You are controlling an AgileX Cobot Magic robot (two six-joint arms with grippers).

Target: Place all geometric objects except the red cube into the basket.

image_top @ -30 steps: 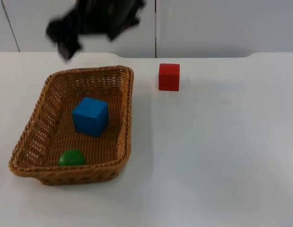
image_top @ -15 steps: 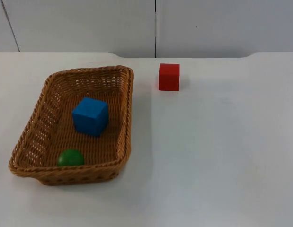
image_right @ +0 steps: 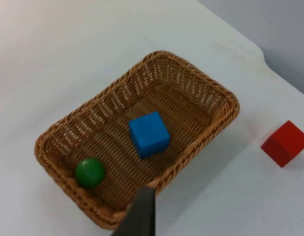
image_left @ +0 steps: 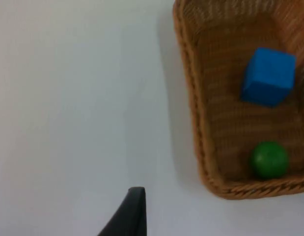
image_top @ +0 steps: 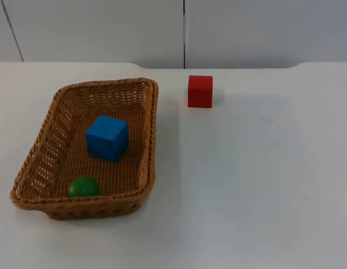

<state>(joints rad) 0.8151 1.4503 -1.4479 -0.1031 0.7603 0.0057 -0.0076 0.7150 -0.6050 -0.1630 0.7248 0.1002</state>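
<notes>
A brown wicker basket point(image_top: 151, 134) stands on the left half of the table. Inside it a blue cube point(image_top: 107, 137) rests near the middle and a green ball point(image_top: 83, 186) lies against the near wall. The red cube point(image_top: 200, 91) sits on the table beyond the basket's far right corner, apart from it. My left gripper point(image_left: 129, 219) hangs high over bare table beside the basket point(image_left: 191, 98), with the blue cube point(image_left: 268, 76) and green ball point(image_left: 269, 159) in its view. My right gripper point(image_right: 141, 215) hovers high above the basket point(image_right: 210, 128), looking at the blue cube point(image_right: 149, 133), green ball point(image_right: 90, 171) and red cube point(image_right: 285, 143).
The white table point(image_top: 257, 185) stretches open to the right of the basket and in front of the red cube. The grey partition wall point(image_top: 184, 28) closes the far edge.
One second ago the left arm was a dark blur above the basket's far end in the top view; it has since withdrawn out of that picture. The objects have not moved.
</notes>
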